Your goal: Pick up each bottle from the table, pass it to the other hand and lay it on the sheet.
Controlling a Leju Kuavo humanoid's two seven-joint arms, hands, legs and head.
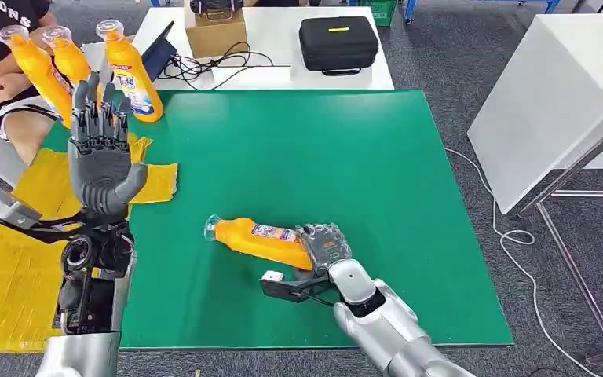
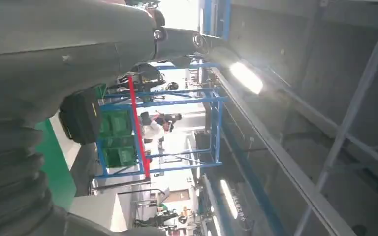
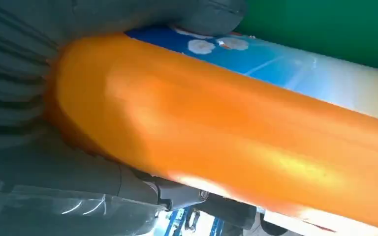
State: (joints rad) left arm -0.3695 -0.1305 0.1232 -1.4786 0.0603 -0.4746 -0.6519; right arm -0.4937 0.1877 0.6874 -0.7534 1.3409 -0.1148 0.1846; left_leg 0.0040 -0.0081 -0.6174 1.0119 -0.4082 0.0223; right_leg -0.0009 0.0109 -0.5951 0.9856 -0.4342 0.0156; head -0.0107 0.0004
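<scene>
An orange bottle [image 1: 257, 239] lies on its side on the green mat [image 1: 345, 165], gripped at its base by the right hand [image 1: 323, 247]. The left hand [image 1: 100, 161] is held upright above the yellow sheet [image 1: 16, 259], fingers spread, nothing held. Three more bottles [image 1: 129, 75] stand at the mat's far left corner.

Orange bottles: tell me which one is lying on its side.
The orange bottle held by the right hand on the green mat. The three other bottles stand at the mat's far left corner.
</scene>
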